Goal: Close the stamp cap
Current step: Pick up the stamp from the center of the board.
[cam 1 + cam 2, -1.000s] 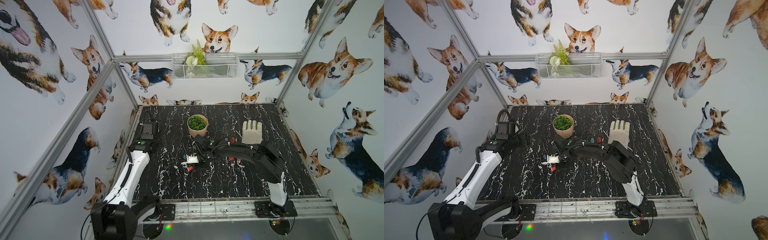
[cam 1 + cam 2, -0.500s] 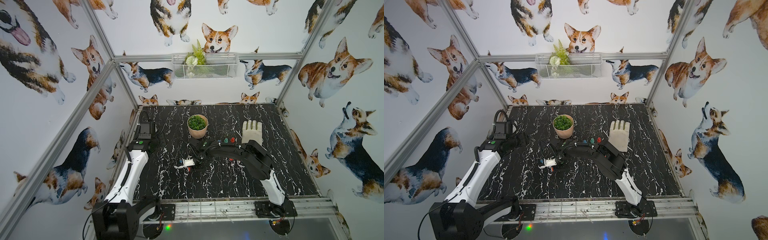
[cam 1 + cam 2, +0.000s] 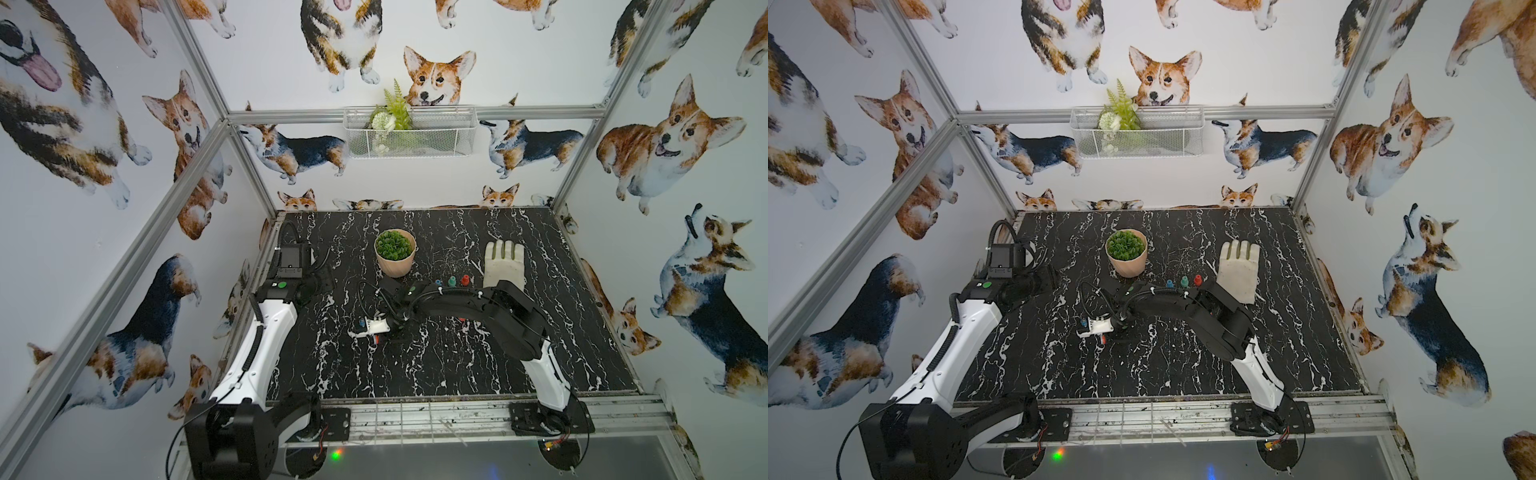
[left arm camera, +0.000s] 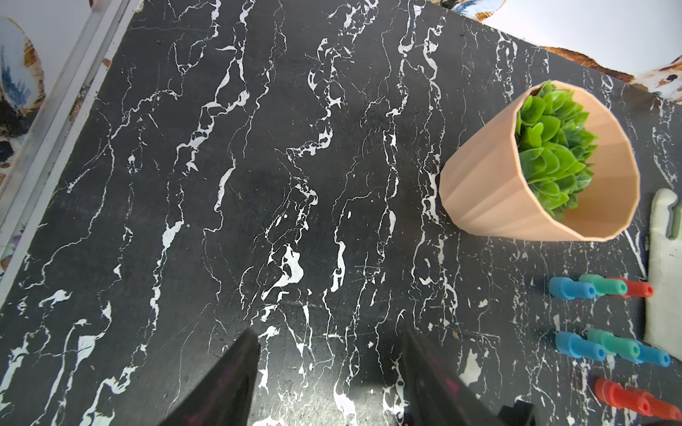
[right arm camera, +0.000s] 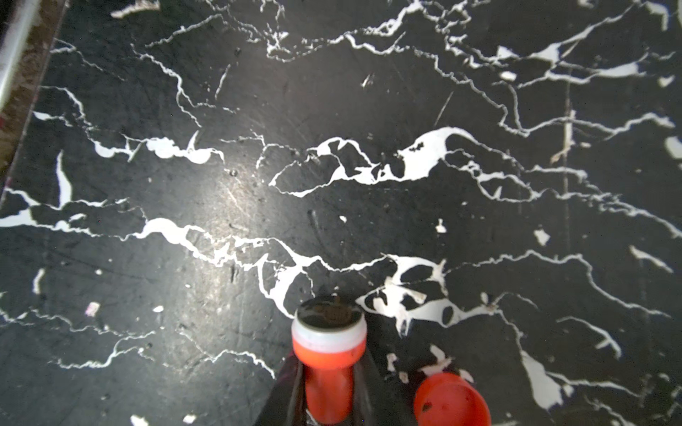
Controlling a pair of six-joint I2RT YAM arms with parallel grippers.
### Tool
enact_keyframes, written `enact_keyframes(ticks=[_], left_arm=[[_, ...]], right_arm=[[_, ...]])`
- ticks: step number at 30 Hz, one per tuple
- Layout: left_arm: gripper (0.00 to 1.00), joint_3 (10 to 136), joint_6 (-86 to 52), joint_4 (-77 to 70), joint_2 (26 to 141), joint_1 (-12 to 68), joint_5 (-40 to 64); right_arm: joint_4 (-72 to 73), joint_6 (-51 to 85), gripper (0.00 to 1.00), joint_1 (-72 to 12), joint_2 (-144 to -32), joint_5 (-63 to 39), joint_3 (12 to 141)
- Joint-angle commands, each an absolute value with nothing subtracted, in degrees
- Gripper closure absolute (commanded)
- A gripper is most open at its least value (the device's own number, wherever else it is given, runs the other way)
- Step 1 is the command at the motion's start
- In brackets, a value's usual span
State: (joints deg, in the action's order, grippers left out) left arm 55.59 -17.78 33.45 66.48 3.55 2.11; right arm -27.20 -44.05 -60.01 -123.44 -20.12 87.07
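- Two fingers of the right gripper (image 5: 328,387) pinch the red stamp (image 5: 329,350) by its thin neck, left of the middle of the table (image 5: 221,184).
- The left gripper (image 4: 328,369) is half open and holds nothing.
- The stamp's long way runs along the fingers; its dark ink end points out, slanting down.
- The cap (image 5: 452,400) sits just beside it, mouth up; line the ink end over it, then push straight.

No text, label, brand, number or sign can be read in any view. The dark printing face of the stamp (image 5: 328,352) is seen in the right wrist view, but it is too blurred for any lettering or figure to be made out.
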Motion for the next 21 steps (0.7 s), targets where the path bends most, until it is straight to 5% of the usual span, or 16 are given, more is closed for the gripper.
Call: enact_keyframes(ticks=[1,15,21], left_arm=[[0.34,55.0,-18.1,31.9,65.6,3.5,3.3],[0.37,60.2,-25.0,37.6,61.2,5.0,18.2],[0.37,62.2,-29.4,38.0,58.4,12.0,23.2]], right_arm=[[-26.4,-41.9,0.83,-60.2,-121.3,-19.2,85.0],[-14.9,-30.4,0.88,-59.4,-97.1,-14.9,67.8],[-11.0,-26.2,0.89,-56.7,-83.4,-12.6,59.8]])
